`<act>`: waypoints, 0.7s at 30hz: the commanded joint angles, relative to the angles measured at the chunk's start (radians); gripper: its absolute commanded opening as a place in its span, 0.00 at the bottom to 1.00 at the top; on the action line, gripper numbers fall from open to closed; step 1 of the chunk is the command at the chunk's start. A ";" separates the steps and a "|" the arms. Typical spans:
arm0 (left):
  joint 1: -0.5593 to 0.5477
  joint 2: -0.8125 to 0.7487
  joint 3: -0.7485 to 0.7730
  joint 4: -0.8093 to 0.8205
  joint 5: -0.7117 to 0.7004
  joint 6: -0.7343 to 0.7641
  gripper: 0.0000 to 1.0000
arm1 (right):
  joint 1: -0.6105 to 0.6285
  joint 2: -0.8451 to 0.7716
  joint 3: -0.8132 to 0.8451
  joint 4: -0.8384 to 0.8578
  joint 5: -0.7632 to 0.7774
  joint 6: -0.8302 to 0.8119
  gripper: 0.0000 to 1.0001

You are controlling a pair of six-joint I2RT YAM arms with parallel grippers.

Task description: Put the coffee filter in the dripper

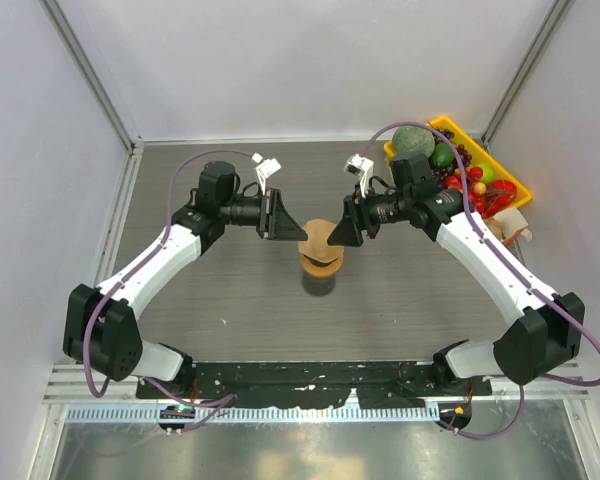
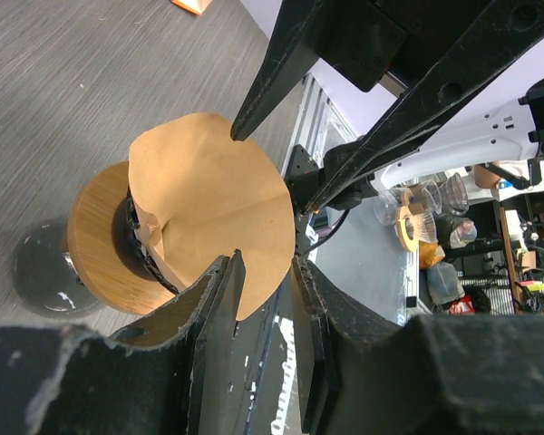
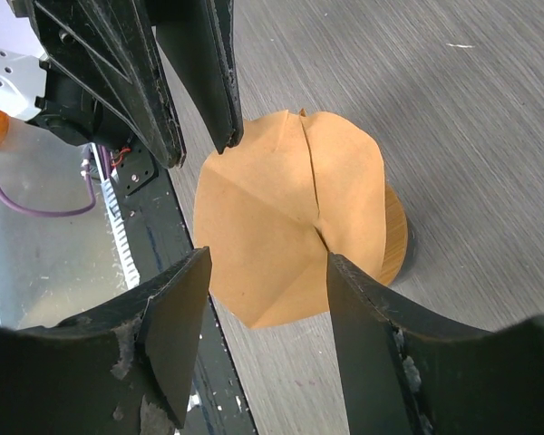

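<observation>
Top external: filter (image 1: pixel 318 238) sits in dripper (image 2: pixel 127 237), worktop (image 1: pixel 230 300) centre. Left gripper (image 1: pixel 300 231) at its 9 o'clock, narrowly apart astride filter edge, grip unclear. Right gripper (image 1: pixel 331 237) at 3 o'clock, wide apart.

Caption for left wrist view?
Tan filter resting in the dark dripper, left pincer at its near edge, right pincer opposite.

Grey wood-grain table (image 1: pixel 230 310). At centre, orange-brown round wooden piece (image 2: pixel 95 240) on top of dark glossy vessel (image 2: pixel 38 267). Yellow tray (image 1: pixel 520 188) in far right corner, set at an angle and heaped with fruit: big dull-green round one (image 1: pixel 412 140) at far end, dark grapes (image 1: pixel 450 172) beside it, red pieces (image 1: pixel 492 197) toward near end. Small brown-and-white box (image 1: pixel 515 225) just near of tray. White walls (image 1: pixel 310 60) on three sides. Ribbed metal rail (image 1: pixel 280 412) along near edge.
</observation>
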 commanded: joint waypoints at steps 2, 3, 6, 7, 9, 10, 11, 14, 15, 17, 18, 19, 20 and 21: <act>-0.005 0.009 -0.005 0.051 0.009 0.005 0.36 | -0.005 0.011 -0.017 0.043 -0.018 0.006 0.60; -0.006 0.012 -0.007 0.048 0.004 0.010 0.35 | -0.005 0.012 -0.020 0.046 -0.018 0.004 0.60; -0.007 0.016 -0.007 0.034 0.000 0.025 0.35 | -0.005 0.012 -0.026 0.045 -0.017 -0.002 0.60; -0.007 0.018 -0.010 0.029 0.000 0.027 0.35 | -0.005 0.012 -0.036 0.046 -0.015 -0.002 0.59; -0.009 0.018 -0.017 0.028 -0.002 0.031 0.35 | -0.005 0.015 -0.042 0.043 -0.014 -0.006 0.59; -0.009 0.016 -0.019 0.028 -0.005 0.033 0.34 | -0.006 0.015 -0.046 0.043 -0.012 -0.008 0.59; -0.009 0.018 -0.022 0.026 -0.006 0.036 0.34 | -0.005 0.017 -0.046 0.043 -0.014 -0.006 0.60; -0.010 0.020 -0.030 0.020 -0.011 0.044 0.35 | -0.003 0.017 -0.048 0.045 -0.014 -0.008 0.59; -0.010 0.021 -0.028 0.019 -0.012 0.044 0.34 | -0.005 0.019 -0.048 0.043 -0.014 -0.009 0.59; -0.010 0.027 -0.028 0.017 -0.014 0.042 0.34 | -0.005 0.022 -0.045 0.043 -0.014 -0.008 0.59; -0.010 0.032 -0.028 0.017 -0.011 0.042 0.34 | -0.005 0.022 -0.043 0.042 -0.017 -0.006 0.59; -0.012 0.036 -0.025 0.017 -0.011 0.044 0.34 | -0.003 0.022 -0.042 0.042 -0.017 -0.006 0.59; -0.012 0.038 -0.024 0.015 -0.012 0.042 0.34 | -0.005 0.025 -0.043 0.042 -0.017 -0.005 0.59; -0.013 0.039 -0.024 0.017 -0.011 0.042 0.34 | -0.005 0.026 -0.040 0.042 -0.018 -0.008 0.59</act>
